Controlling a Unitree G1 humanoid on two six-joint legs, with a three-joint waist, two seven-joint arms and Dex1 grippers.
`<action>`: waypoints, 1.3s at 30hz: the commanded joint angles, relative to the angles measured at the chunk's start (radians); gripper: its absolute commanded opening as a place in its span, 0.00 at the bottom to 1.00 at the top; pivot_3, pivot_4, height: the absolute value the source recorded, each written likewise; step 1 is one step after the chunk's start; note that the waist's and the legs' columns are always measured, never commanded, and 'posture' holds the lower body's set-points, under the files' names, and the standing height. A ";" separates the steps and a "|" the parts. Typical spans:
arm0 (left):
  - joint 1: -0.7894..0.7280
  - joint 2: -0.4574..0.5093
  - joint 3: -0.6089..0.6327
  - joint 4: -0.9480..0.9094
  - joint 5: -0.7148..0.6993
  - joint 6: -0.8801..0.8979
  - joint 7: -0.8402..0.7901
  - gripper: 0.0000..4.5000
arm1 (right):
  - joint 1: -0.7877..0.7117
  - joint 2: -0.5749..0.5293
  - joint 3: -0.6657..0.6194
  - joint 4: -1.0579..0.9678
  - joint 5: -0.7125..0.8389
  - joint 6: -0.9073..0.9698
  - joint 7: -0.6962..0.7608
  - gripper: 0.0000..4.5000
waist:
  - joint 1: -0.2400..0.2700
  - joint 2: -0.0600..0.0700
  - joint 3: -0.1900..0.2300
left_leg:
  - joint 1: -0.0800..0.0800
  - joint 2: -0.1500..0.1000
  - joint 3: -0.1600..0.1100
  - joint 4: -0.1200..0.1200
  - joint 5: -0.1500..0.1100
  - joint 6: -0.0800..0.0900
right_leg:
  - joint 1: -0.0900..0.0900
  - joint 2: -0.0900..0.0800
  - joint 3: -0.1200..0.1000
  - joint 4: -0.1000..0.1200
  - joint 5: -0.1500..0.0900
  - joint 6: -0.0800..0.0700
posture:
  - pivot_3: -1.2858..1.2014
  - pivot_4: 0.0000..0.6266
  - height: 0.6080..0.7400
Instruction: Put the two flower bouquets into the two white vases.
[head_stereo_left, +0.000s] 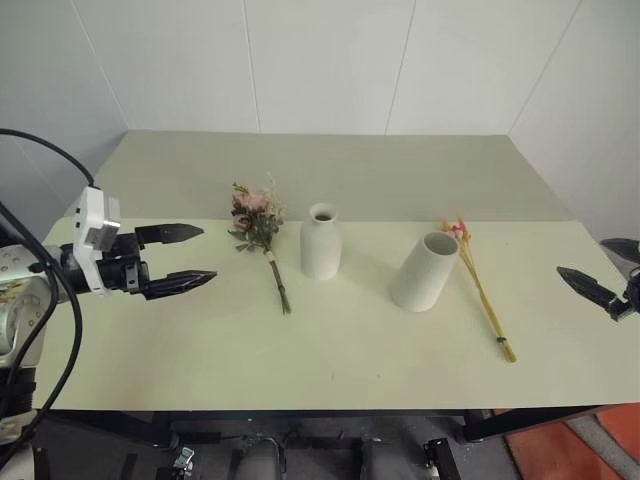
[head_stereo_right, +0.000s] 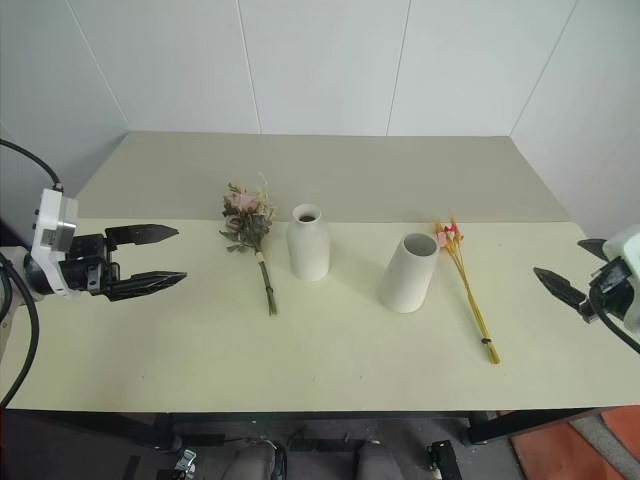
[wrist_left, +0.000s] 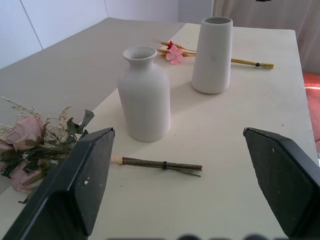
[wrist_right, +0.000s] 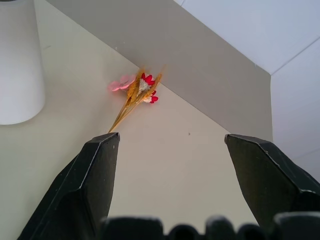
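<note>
The bushy bouquet of pink roses (head_stereo_left: 256, 222) lies on the table (head_stereo_left: 330, 365), flowers away from me and stem toward me. Just right of it stands the bottle-shaped white vase (head_stereo_left: 321, 245), upright. Further right is the wide cylinder vase (head_stereo_left: 425, 272). The thin yellow-orange stalk bundle (head_stereo_left: 483, 295) with small red flowers lies to the right of the cylinder. My left gripper (head_stereo_left: 208, 253) hovers open to the left of the rose bouquet, holding nothing. My right gripper (head_stereo_left: 583, 258) hangs open at the table's right edge, right of the stalk bundle (wrist_right: 131, 97), also holding nothing.
The pale table top has a greyer section (head_stereo_left: 330, 170) behind the vases, running back to white walls. Black cables (head_stereo_left: 40, 150) loop by my left arm. A gap of bare table separates the two vases.
</note>
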 joint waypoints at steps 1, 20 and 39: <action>-0.001 0.004 0.022 -0.022 -0.005 -0.025 -0.002 1.00 | -0.010 -0.026 -0.015 -0.007 0.013 -0.005 0.007 0.88 | 0.000 0.000 0.000 | 0.000 0.000 0.000 0.000 0.000 0.000 | 0.000 0.000 0.000 0.000 0.000 0.000 | 0.52 0.24 1.00; -0.063 -0.055 -0.083 -0.037 0.026 -0.045 -0.011 1.00 | -0.227 -0.096 0.336 0.051 -0.060 0.285 -0.087 0.88 | -0.002 0.000 0.000 | 0.000 0.000 0.001 0.000 0.000 0.000 | -0.001 0.000 0.001 0.000 -0.001 -0.002 | 0.52 0.24 1.00; -0.205 -0.164 -0.218 0.074 0.110 -0.129 -0.061 1.00 | -0.864 0.103 0.851 0.808 -0.219 0.402 0.027 0.84 | -0.007 0.000 0.000 | -0.014 0.000 0.002 0.000 0.000 0.000 | -0.016 0.002 0.003 0.001 0.009 -0.003 | 0.52 0.24 1.00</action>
